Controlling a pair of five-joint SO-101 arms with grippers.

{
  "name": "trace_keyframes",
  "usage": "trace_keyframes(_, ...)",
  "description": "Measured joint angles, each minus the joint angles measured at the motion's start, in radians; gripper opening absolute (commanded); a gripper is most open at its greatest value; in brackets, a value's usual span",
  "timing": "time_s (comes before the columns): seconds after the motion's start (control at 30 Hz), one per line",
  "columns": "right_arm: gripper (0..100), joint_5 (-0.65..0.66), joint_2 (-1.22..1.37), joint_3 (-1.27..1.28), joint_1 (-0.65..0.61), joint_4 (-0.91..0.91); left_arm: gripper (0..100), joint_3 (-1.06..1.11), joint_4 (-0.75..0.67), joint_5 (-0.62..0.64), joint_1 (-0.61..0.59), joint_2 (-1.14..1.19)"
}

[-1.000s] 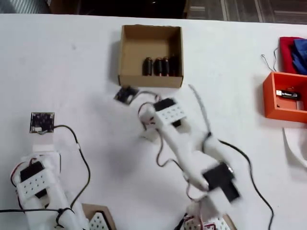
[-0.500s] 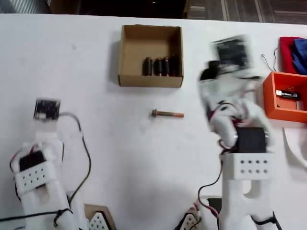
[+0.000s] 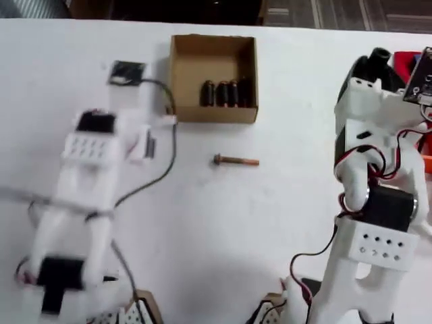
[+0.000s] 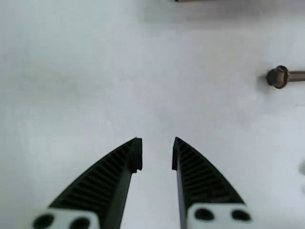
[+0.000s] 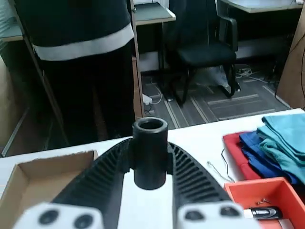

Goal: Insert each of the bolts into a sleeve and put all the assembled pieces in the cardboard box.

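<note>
Nearest, from the left wrist: left hand [image 4: 156, 155] spread open, gripping nothing, poised over bare white worktop [image 4: 95, 71]; beyond the fingertips and off to one side, well clear of them, the bolt [image 4: 286, 76], lying flat, head in view, shank cut by the frame edge; from above, the same bolt [image 3: 236, 160] flat on the worktop between the two arms, just in front of the cardboard box [image 3: 212, 115], touching neither arm nor box. From the right wrist: right hand [image 5: 149, 155] closed on a black sleeve [image 5: 150, 138], gripped upright at mid-height between both fingers, open bore upward; from above, held up off the worktop at its right side, well apart from the bolt, sleeve [image 3: 379, 57] at the tip. Farther: inside the box, against its near wall toward the right, a row of dark assembled pieces [image 3: 226, 93] side by side. Farthest right: an orange tray [image 5: 267, 193] holding a small dark item; folded red and blue cloths [image 5: 274, 136] behind it.
</note>
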Motion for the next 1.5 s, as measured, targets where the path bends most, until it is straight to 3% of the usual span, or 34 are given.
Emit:
trace_keyframes(0.23,2.2,0.0,0.002,-0.003,0.0,0.0,13,-0.537,0.324,0.273,0.216,0.269)
trace_keyframes(0.4,2.2,0.0,0.054,-0.003,0.0,-0.017,13,-0.598,0.365,0.307,0.359,0.376)
trace_keyframes(0.53,2.2,0.0,0.086,-0.015,0.0,-0.021,13,-0.597,0.249,0.422,0.425,0.496)
trace_keyframes(0.73,2.2,0.0,0.106,-0.015,0.0,-0.023,13,-0.597,-0.061,0.924,0.397,0.661)
trace_keyframes(0.87,2.2,0.0,0.118,-0.015,0.002,-0.026,13,-0.597,-0.129,1.178,0.39,0.695)
trace_keyframes(1.3,2.2,0.0,0.166,-0.015,0.0,-0.038,13,-0.595,-0.14,1.25,0.428,0.695)
trace_keyframes(1.5,2.2,0.0,0.167,-0.015,0.0,-0.038,13,-0.595,-0.064,1.25,0.448,0.695)
